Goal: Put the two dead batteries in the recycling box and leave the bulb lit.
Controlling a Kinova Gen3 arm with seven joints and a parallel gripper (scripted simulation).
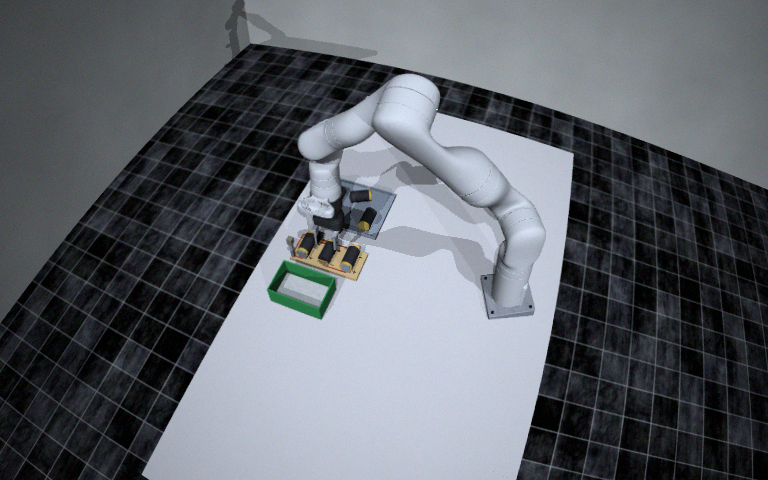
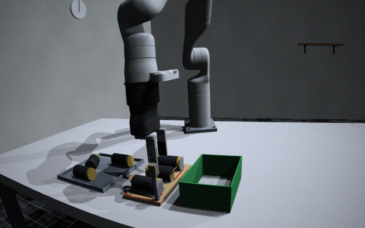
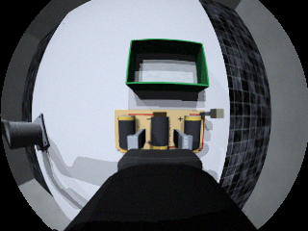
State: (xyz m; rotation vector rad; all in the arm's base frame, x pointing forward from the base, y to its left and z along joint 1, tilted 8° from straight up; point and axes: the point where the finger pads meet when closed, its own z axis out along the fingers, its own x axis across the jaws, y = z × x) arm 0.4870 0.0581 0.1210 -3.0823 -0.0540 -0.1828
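Observation:
The holder board point(image 1: 361, 267) point(image 3: 140, 114) bears three black batteries with yellow ends: a middle one point(image 1: 326, 252) point(image 2: 162, 171) point(image 3: 160, 130), one on the bulb side point(image 1: 306, 243) point(image 2: 142, 183) point(image 3: 192, 127) and one on the far side point(image 1: 351, 256) point(image 2: 169, 161) point(image 3: 127, 134). My gripper point(image 1: 326, 242) point(image 2: 157, 157) point(image 3: 159, 136) is open, pointing down, its fingers on either side above the middle battery. The bulb block point(image 1: 289, 240) point(image 2: 153, 169) point(image 3: 217, 114) looks dull, without visible glow. The green recycling box point(image 1: 294, 304) point(image 2: 206, 197) point(image 3: 168, 85) stands upright and empty.
A grey tray point(image 1: 386, 210) point(image 2: 106, 186) lies beside the board. Three batteries point(image 2: 83, 172) point(image 2: 92, 161) point(image 2: 122, 159) lie on it; the top view shows two, the gripper hiding that side. The box stands close to the board's other side. The table edge is near the bulb.

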